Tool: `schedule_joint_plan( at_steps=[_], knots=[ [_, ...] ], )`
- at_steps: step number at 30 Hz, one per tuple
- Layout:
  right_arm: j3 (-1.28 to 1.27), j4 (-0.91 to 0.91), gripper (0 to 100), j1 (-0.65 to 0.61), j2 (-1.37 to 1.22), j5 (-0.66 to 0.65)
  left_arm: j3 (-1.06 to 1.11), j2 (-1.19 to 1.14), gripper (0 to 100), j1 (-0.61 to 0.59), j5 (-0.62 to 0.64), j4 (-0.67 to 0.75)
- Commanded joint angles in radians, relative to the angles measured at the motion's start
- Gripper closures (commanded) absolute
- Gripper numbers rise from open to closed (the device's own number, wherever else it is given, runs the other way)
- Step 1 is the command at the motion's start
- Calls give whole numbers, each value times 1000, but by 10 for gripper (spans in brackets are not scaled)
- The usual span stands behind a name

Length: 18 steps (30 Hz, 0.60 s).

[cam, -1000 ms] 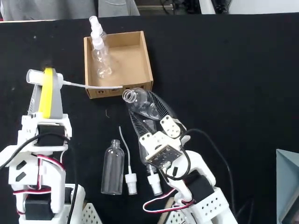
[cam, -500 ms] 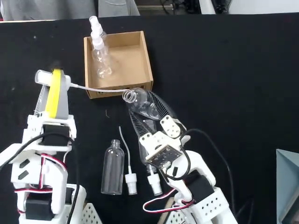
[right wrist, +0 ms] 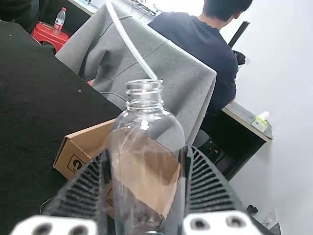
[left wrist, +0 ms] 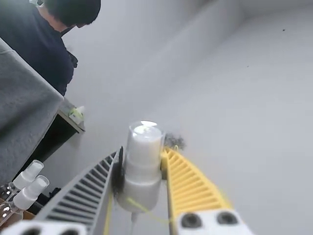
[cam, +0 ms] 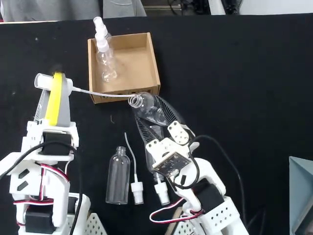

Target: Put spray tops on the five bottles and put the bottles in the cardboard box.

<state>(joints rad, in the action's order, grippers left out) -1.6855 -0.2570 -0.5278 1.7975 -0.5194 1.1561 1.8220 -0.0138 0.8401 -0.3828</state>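
My right gripper (cam: 149, 111) is shut on a clear bottle (cam: 148, 108) (right wrist: 144, 171), held tilted just in front of the cardboard box (cam: 154, 63) with its open mouth (cam: 135, 101) toward the left arm. My left gripper (cam: 53, 85) is shut on a white spray top (cam: 42, 82) (left wrist: 142, 164); the top's thin tube (cam: 100, 94) reaches across to the bottle's mouth, and its tip sits at the rim (right wrist: 143, 87). Two capped bottles (cam: 104, 56) stand in the box. Two uncapped bottles lie on the table beside two loose spray tops (cam: 136, 186).
The table is a black cloth (cam: 234, 78). A grey-blue object (cam: 301, 191) sits at the right edge. The box's front wall (right wrist: 78, 156) stands just behind the held bottle in the right wrist view.
The left gripper moved its spray top slightly toward the bottle, and the tube's tip stayed close to the bottle's mouth. The right arm held still.
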Motion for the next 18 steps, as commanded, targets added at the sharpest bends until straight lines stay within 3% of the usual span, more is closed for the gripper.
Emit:
schedule_joint_plan(
  at_steps=[1,18],
  knots=[
    [1,6,946,-15,44,-12,-76,6,971,21,-2,-72],
    [1,3,946,-21,44,-6,-68,0,970,21,0,-94]
  ],
)
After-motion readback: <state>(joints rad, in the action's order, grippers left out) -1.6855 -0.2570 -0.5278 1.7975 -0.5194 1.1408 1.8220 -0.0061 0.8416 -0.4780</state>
